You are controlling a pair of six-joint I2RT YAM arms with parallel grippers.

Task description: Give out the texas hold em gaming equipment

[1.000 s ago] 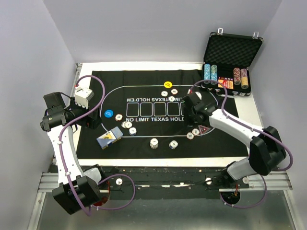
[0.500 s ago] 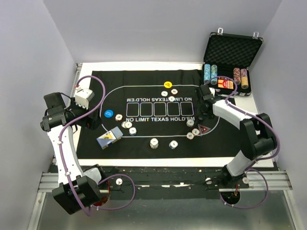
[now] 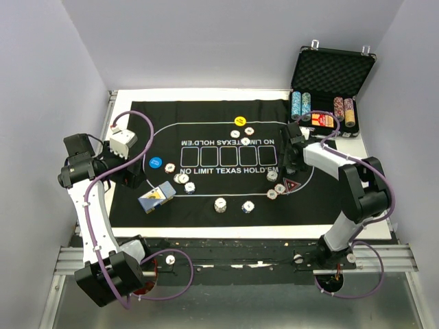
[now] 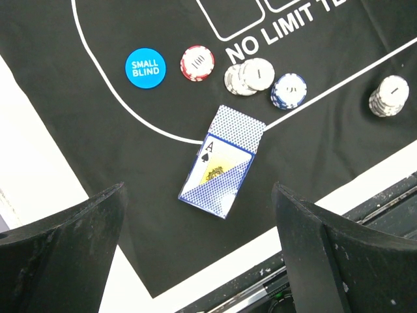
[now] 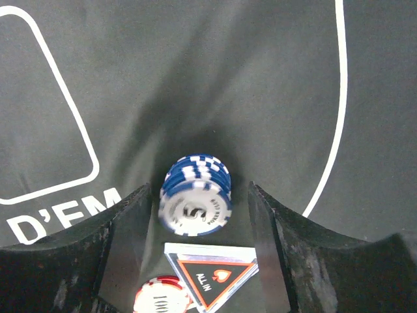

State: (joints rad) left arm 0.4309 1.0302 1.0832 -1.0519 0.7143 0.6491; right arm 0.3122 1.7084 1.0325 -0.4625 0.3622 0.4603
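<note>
1. The deck box [image 4: 223,161], blue-patterned with an ace of spades on its face, is lying flat and askew across the white oval line of the felt mat [image 4: 130,169].
2. The blue "SMALL BLIND" disc [image 4: 145,67] is lying flat inside that line. A red chip stack [image 4: 197,62], a slumping white chip stack [image 4: 249,75] and a blue-and-white chip stack [image 4: 288,90] are sitting in a row beside it.
3. The yellow disc [image 3: 239,121] is lying at the oval's far side, with three small chips [image 3: 245,141] near it.
4. A blue chip stack [image 5: 195,194], slightly staggered, is standing just beyond the triangular "ALL IN" marker [image 5: 212,266] and a red chip [image 5: 163,297].
5. Two white stacks [image 3: 219,205] are sitting apart by the near line.
</note>
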